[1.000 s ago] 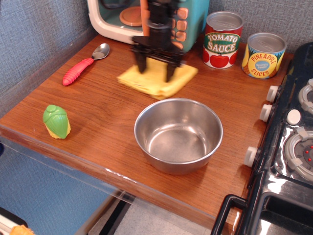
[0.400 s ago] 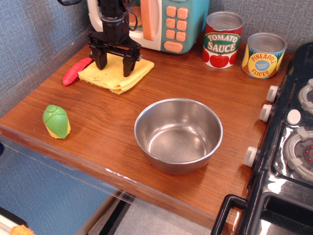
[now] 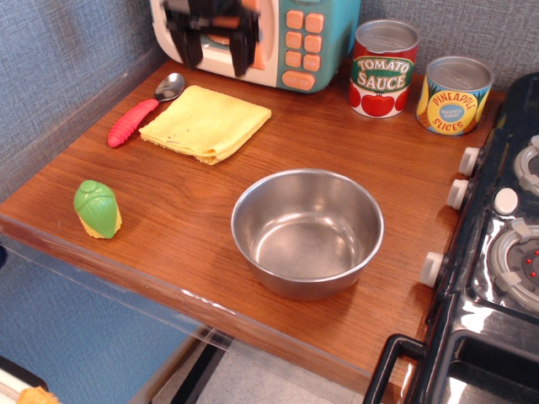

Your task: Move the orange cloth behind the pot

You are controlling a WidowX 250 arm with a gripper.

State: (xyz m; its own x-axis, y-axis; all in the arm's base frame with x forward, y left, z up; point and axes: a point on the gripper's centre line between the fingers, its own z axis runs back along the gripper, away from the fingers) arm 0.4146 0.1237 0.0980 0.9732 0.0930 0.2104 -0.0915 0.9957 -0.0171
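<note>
The orange cloth point(image 3: 205, 124), a folded yellow-orange square, lies flat on the wooden counter, behind and to the left of the pot. The pot point(image 3: 307, 231) is a shiny steel bowl, empty, near the counter's front. My gripper point(image 3: 211, 59) hangs open and empty above the cloth's far edge, in front of the toy microwave, clear of the cloth.
A toy microwave point(image 3: 290, 38) stands at the back. A red-handled spoon point(image 3: 143, 111) lies just left of the cloth. A tomato sauce can point(image 3: 383, 69) and a pineapple can point(image 3: 455, 95) stand at the back right. A green toy vegetable point(image 3: 97, 209) sits front left. A stove point(image 3: 505, 244) borders the right.
My gripper carried the cloth leftward from the counter's middle back to beside the spoon, let go of it, and has risen clear.
</note>
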